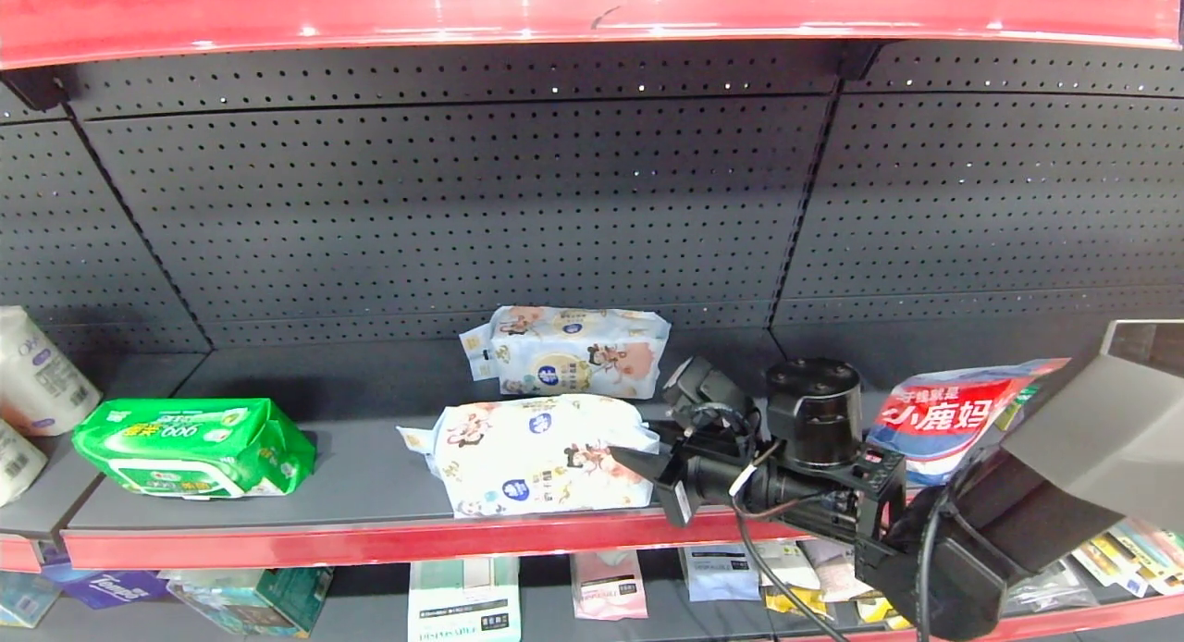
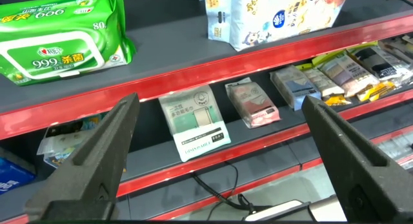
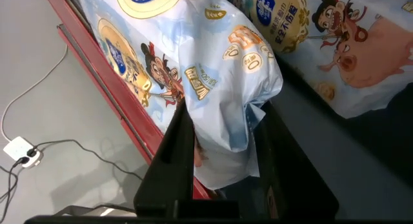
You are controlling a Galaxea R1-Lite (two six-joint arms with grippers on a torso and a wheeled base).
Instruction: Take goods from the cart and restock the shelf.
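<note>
A white cartoon-print pack (image 1: 536,452) lies at the front of the grey shelf (image 1: 370,475), and a second like it (image 1: 569,351) lies behind. My right gripper (image 1: 638,462) is at the front pack's right end. In the right wrist view this gripper (image 3: 226,117) is shut on the pack's crimped end (image 3: 232,121), with the rear pack (image 3: 329,43) beyond. My left gripper (image 2: 221,101) hangs open with nothing between its fingers, low in front of the shelves. Past it are the green wipes pack (image 2: 58,33) and the white pack (image 2: 271,14).
A green wipes pack (image 1: 194,446) lies at the shelf's left, with white bottles (image 1: 37,374) beyond it. A red-and-white bag (image 1: 953,415) stands at the right. The lower shelf (image 1: 555,591) holds several small packs. A red shelf edge (image 1: 592,8) runs overhead.
</note>
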